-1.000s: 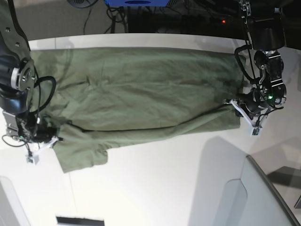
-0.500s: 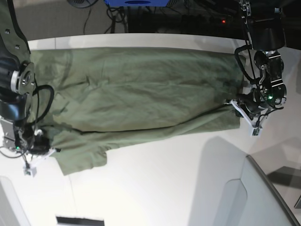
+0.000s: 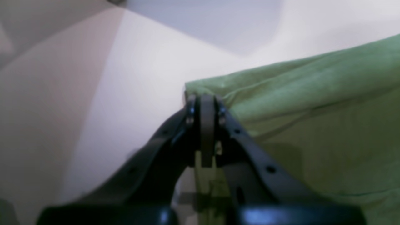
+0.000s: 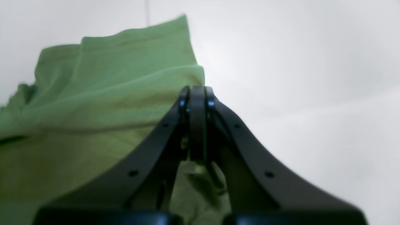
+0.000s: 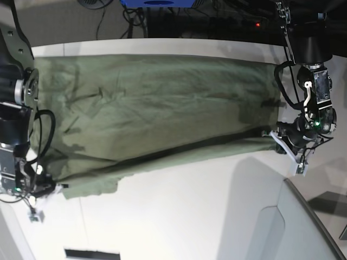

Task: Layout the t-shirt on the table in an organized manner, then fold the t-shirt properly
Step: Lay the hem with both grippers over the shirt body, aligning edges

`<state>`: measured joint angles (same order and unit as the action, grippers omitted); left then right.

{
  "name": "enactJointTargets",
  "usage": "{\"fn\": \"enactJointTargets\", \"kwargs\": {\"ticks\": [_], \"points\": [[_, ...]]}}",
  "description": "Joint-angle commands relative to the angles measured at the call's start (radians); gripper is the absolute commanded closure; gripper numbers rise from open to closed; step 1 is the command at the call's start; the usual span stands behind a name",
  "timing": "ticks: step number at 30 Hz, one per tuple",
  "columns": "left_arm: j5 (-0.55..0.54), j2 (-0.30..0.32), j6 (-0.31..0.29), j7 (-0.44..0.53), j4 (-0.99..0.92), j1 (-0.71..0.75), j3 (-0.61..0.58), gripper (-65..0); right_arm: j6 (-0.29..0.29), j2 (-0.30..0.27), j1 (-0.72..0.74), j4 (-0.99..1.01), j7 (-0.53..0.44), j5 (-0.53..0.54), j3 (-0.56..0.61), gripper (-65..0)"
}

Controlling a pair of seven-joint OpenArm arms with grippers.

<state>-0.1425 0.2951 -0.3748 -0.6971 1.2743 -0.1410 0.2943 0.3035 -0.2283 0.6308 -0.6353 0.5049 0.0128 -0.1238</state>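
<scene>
Olive t-shirt (image 5: 157,108) stretched over table (image 5: 190,216); left tool (image 3: 202,103), right tool (image 4: 196,93) clamp corners.

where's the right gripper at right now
In the base view the right gripper sits at the lower left, shut on the t-shirt's corner above the white table.
</scene>
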Motion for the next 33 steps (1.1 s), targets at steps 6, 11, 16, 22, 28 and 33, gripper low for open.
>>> {"fn": "enactJointTargets", "kwargs": {"ticks": [6,11,16,22,28,33], "points": [[-0.004,0.036,-0.002,0.023,0.018,-0.061,0.001,0.0,0.001,-0.009,-0.004,-0.119,-0.007,0.008,0.046,0.0],[-0.004,0.037,-0.002,0.023,0.018,-0.087,0.003,0.0,0.001,-0.010,-0.004,-0.122,0.011,0.006,0.046,0.0],[-0.004,0.039,-0.002,0.023,0.018,-0.093,0.003,0.0,0.001,-0.016,-0.006,-0.122,0.011,0.008,0.046,0.0],[-0.004,0.039,-0.002,0.023,0.017,-0.088,0.003,0.0,0.001,-0.016,-0.067,-0.223,0.022,0.009,0.046,0.0],[-0.012,0.060,-0.003,0.023,0.018,-0.059,0.001,0.0,0.001,-0.016,-0.148,-0.393,0.199,0.009,0.045,0.0],[-0.012,0.062,-0.031,0.023,0.025,-0.009,0.001,0.0,0.001,-0.016,-0.225,-0.490,0.301,0.009,0.034,0.0]]}}
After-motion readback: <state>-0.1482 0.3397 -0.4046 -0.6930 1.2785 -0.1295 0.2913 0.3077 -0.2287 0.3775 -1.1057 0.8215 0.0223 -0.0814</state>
